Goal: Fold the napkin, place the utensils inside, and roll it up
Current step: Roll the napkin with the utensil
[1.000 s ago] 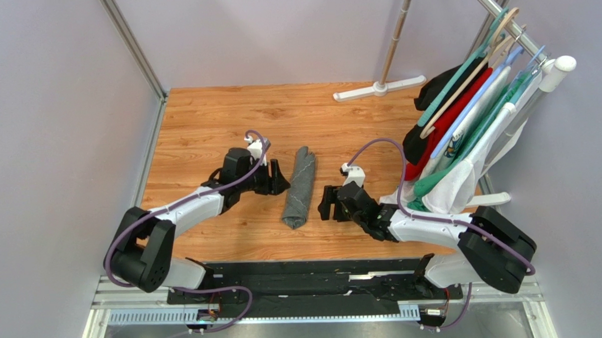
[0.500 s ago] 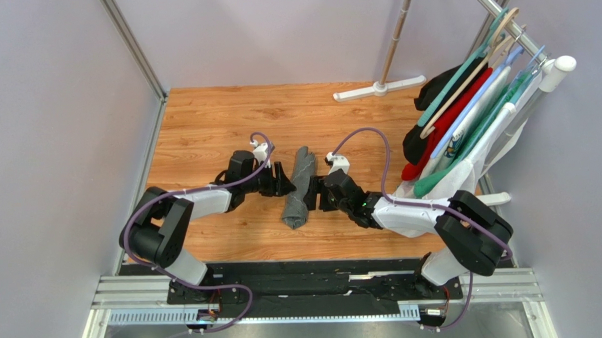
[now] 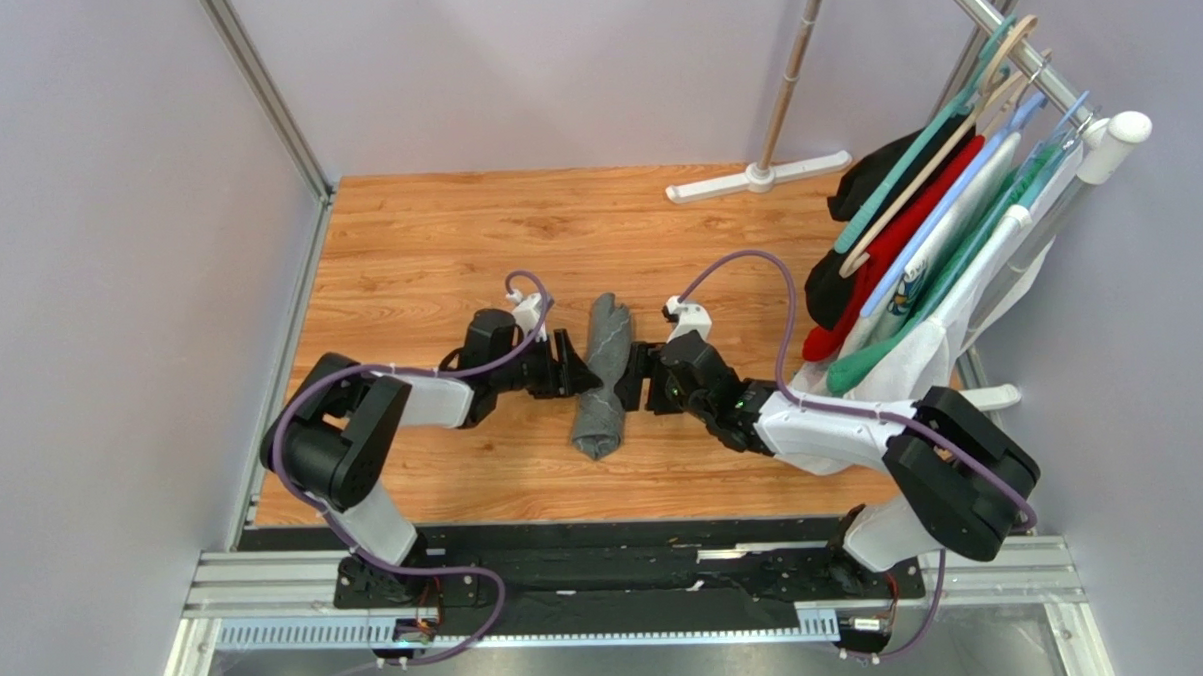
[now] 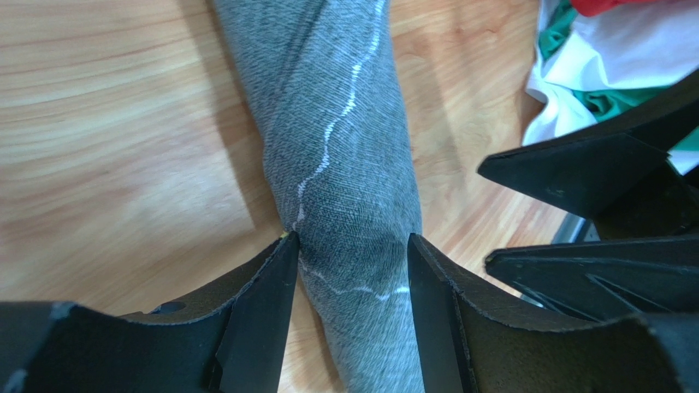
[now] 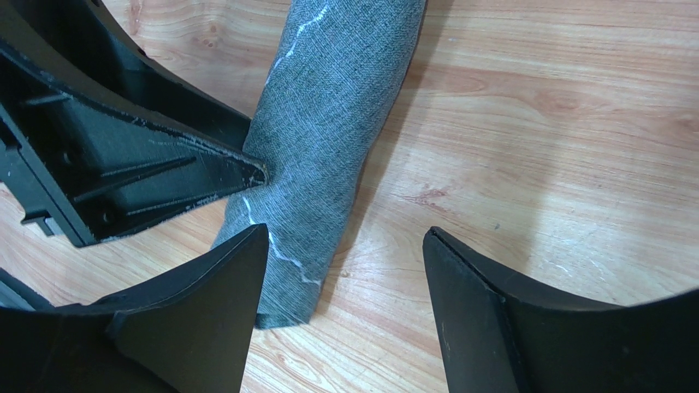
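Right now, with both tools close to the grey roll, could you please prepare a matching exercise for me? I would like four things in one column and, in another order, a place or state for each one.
Column one
1. napkin
2. left tool
3. right tool
4. red garment

Column two
A. hanging at the right side of the scene
B. rolled up, lying on the wooden table
C. open, mostly bare wood in its gap
D. closed on the roll, touching both its sides

Right pairs: 1-B, 2-D, 3-C, 4-A
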`<state>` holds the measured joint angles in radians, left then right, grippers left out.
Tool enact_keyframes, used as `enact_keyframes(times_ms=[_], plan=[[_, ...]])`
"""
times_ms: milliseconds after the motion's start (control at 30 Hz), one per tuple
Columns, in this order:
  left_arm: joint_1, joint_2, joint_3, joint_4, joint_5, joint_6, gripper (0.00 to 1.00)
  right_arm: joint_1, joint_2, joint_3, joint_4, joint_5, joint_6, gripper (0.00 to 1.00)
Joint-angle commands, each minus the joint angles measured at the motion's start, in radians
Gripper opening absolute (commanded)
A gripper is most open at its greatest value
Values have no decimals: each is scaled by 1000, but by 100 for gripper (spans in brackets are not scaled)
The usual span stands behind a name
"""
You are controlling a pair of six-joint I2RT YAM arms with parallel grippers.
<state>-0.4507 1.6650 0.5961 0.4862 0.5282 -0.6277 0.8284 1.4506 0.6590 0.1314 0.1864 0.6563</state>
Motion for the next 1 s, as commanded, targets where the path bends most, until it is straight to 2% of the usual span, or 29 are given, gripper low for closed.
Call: enact_keyframes(times_ms=[0,267,567,967], plan=[[-52,13,22,94,27,-47,60,-11,-38,-15,11,15,-14,73],[-117,25,67,89,12,-58,59,-26,-62,-47,-13,33,-6,73],[-112,7,88,9,-33,-12,59,-52,-140,-81,-41,50,-14,73],[-115,81,162,58,4,-29,59,-78,-199,-119,-56,56,-12,73]])
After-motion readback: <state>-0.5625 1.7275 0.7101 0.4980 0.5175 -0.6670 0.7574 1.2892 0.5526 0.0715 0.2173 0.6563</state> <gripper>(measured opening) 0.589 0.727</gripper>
